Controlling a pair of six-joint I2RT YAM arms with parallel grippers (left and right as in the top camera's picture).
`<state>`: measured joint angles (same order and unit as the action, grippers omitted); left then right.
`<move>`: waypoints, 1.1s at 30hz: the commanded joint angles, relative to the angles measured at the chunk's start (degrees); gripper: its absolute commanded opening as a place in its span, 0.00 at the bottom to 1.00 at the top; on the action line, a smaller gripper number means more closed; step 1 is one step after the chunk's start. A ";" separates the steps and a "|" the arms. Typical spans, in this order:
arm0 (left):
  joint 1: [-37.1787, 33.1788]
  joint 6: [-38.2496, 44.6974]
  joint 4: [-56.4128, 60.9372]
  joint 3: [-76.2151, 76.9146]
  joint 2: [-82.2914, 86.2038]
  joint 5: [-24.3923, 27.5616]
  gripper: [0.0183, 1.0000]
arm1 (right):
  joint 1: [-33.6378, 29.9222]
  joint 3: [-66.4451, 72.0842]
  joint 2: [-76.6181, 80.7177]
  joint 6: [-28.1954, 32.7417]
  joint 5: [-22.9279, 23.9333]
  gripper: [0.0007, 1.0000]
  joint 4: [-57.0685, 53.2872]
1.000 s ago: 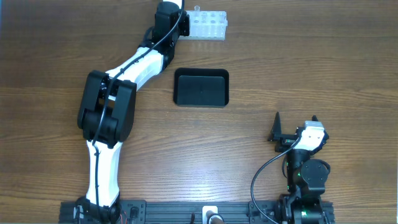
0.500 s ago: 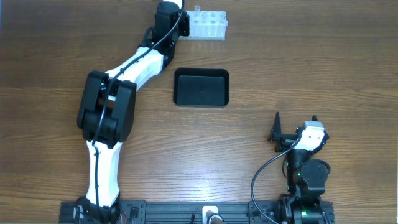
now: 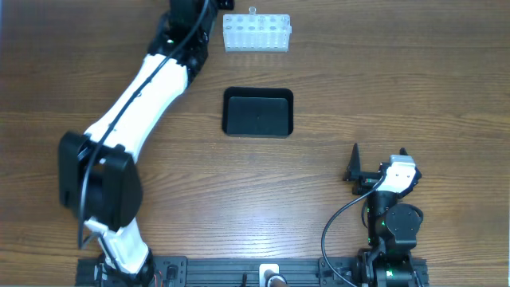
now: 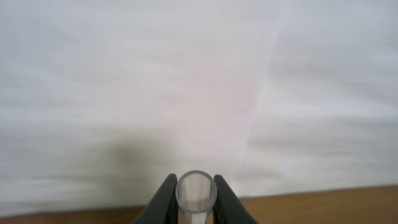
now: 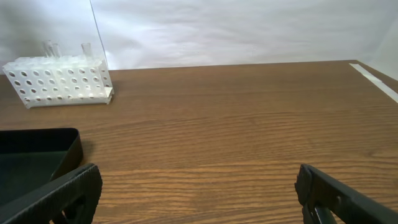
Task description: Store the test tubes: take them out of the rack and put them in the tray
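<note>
Left wrist view: left gripper has its jaws pinched on a test tube, up near the rack. Carry step, I reckon. Next it needs lowering into the tray. Right gripper gapes open, empty.

No words, numbers or signs can be read anywhere, not on the white rack, not on the black tray and not on the wooden table.
</note>
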<state>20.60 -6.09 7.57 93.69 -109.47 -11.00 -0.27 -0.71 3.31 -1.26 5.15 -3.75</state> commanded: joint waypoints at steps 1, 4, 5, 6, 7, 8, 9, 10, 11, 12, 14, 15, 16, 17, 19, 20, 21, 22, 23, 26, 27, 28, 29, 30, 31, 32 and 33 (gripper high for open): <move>2.86 -4.57 -10.23 0.74 3.82 -0.02 0.09 | 0.31 0.42 -0.26 0.02 0.70 0.99 0.07; 4.81 -9.86 -20.55 0.72 3.85 -0.33 0.06 | 0.31 0.42 -0.26 0.02 0.70 0.99 0.07; 5.57 -12.59 -25.18 0.72 3.56 -0.72 0.04 | 0.31 0.42 -0.26 0.02 0.70 0.99 0.07; 6.03 -14.86 -28.74 0.72 3.19 -0.96 0.03 | 0.31 0.42 -0.26 0.00 0.70 0.99 0.04; 6.43 -17.33 -32.28 0.72 2.80 -1.16 0.02 | 0.31 0.42 -0.26 0.02 0.70 0.99 0.07; 6.73 -19.58 -35.60 0.72 2.38 -1.20 0.02 | 0.31 0.42 -0.26 0.02 0.70 0.99 0.04; 7.04 -21.99 -38.93 0.72 1.64 -1.38 0.02 | 0.31 0.42 -0.26 0.02 0.70 0.99 0.07; 7.26 -23.41 -41.13 0.72 1.14 -1.60 0.02 | 0.31 0.42 -0.26 0.02 0.70 0.99 0.07; 7.45 -24.92 -43.63 0.72 0.31 -1.79 0.02 | 0.31 0.42 -0.26 0.02 0.70 0.99 0.07; 7.56 -25.57 -45.40 0.72 -0.46 -1.92 0.02 | 0.31 0.42 -0.26 0.02 0.70 0.99 0.07; 7.67 -25.97 -48.22 0.72 -2.12 -1.97 0.02 | 0.31 0.42 -0.26 0.00 0.70 0.99 0.07; 7.67 -25.97 -48.81 0.72 -2.67 -1.97 0.02 | 0.31 0.42 -0.26 0.02 0.70 0.99 0.07; 7.67 -25.97 -49.59 0.72 -3.30 -1.92 0.02 | 0.31 0.42 -0.26 0.00 0.70 0.99 0.07; 7.67 -25.97 -50.18 0.72 -3.82 -1.86 0.02 | 0.31 0.42 -0.26 0.02 0.70 0.99 0.07; 7.67 -25.94 -51.25 0.72 -4.59 -1.16 0.02 | 0.31 0.42 -0.26 0.02 0.70 0.99 0.04; 7.67 -25.94 -51.74 0.72 -4.79 -0.94 0.02 | 0.31 0.42 -0.26 0.02 0.70 0.99 0.04; 7.67 -25.94 -52.30 0.72 -5.16 -0.81 0.02 | 0.31 0.42 -0.26 0.02 0.70 0.99 0.07; 7.67 -25.92 -52.57 0.72 -5.38 -0.83 0.03 | 0.31 0.42 -0.26 0.02 0.70 0.99 0.07; 7.69 -25.90 -52.92 0.72 -5.70 -0.85 0.03 | 0.31 0.42 -0.26 0.02 0.70 0.99 0.07; 7.89 -25.86 -53.72 0.72 -6.88 -0.87 0.03 | 0.31 0.42 -0.26 0.02 0.70 0.99 0.07; 7.91 -25.86 -53.81 0.72 -7.48 -0.85 0.03 | 0.31 0.42 -0.26 0.02 0.70 0.99 0.07; 8.02 -25.86 -53.92 0.72 -7.89 -0.87 0.02 | 0.31 0.42 -0.26 0.02 0.70 0.98 0.07; 8.07 -25.86 -53.96 0.72 -8.66 -0.85 0.02 | 0.31 0.42 -0.26 0.02 0.70 0.99 0.07; 8.17 -25.81 -53.96 0.72 -9.27 -0.85 0.02 | 0.31 0.42 -0.26 0.02 0.70 0.99 0.07; 8.26 -25.66 -53.94 0.72 -9.81 -0.85 0.02 | 0.31 0.42 -0.26 0.02 0.70 0.99 0.07; 8.31 -25.66 -53.94 0.72 -10.40 -0.85 0.02 | 0.31 0.42 -0.26 0.02 0.70 0.99 0.07; 8.44 -25.53 -53.94 0.72 -11.02 -0.87 0.02 | 0.31 0.42 -0.26 0.02 0.70 0.99 0.07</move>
<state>28.53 -31.14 -46.17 94.50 -118.15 -11.84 -0.27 -0.71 3.31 -1.28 5.15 -3.75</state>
